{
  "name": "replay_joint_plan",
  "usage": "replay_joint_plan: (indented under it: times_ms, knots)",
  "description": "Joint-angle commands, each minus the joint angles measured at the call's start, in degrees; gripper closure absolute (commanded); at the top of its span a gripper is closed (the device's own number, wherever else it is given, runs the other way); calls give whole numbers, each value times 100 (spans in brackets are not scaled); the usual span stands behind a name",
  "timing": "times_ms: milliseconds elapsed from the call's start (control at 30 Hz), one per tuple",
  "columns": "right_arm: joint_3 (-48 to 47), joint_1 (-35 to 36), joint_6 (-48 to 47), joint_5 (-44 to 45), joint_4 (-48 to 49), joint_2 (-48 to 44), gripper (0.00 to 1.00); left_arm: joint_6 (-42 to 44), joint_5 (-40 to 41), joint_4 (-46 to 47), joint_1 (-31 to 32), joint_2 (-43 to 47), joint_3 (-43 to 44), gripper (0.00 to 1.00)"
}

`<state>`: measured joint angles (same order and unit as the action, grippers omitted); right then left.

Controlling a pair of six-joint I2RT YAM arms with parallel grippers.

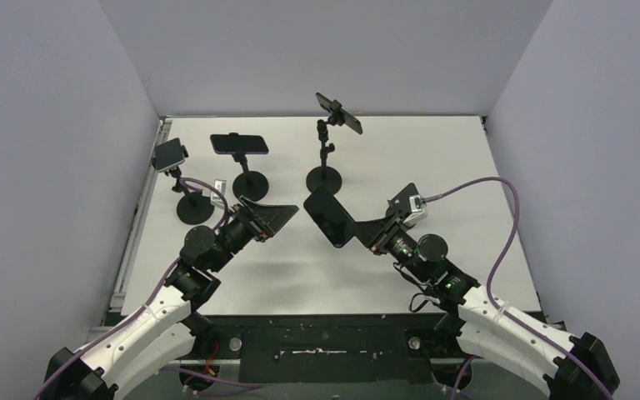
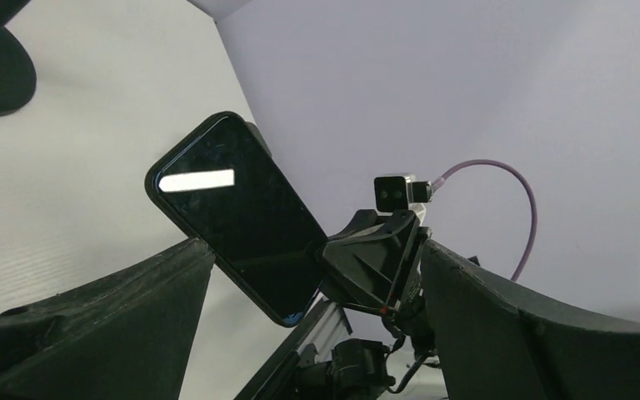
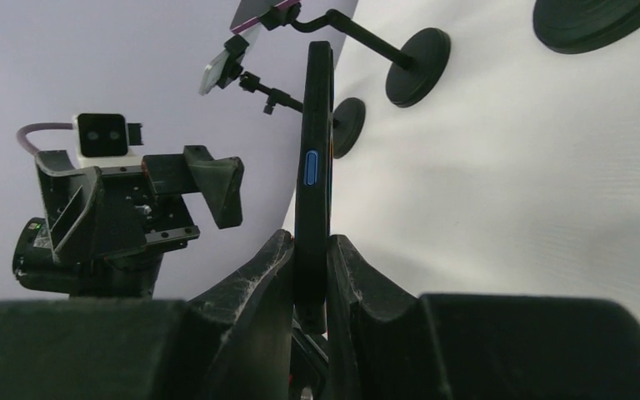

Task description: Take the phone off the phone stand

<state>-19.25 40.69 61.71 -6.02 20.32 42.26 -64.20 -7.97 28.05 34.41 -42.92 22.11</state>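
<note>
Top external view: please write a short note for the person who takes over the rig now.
Right gripper: shut on the black slab-shaped phone, pinched at one end, held above the white table, off any stand.
Left gripper: open, empty, close beside that phone.
Done: this phone is free of a stand.
Left: probably set it down. Three other phones sit on black round-based stands at the back.
</note>
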Motion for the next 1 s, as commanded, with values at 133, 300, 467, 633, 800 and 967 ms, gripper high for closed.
replay_joint_plan:
  times_ms: [133, 300, 467, 633, 800, 967]
  knots:
    - [183, 555, 421, 965, 2917, 423, 100, -404, -414, 560, 30, -112, 30, 8]
    - [109, 671, 502, 993, 3268, 649, 100, -345, -414, 457, 30, -72, 38, 9]
    - [-30, 789, 602, 818, 3578, 956, 100, -344, -438, 509, 38, -168, 30, 9]
    - [-62, 905, 751, 703, 4020, 1249, 100, -399, -586, 876, 39, -370, 101, 12]
    - [-43, 992, 886, 650, 4511, 1501, 100, -505, -787, 1311, 48, -619, 98, 20]
    - [-59, 1048, 1002, 485, 4929, 1754, 100, -556, -838, 1544, 46, -688, 57, 32]
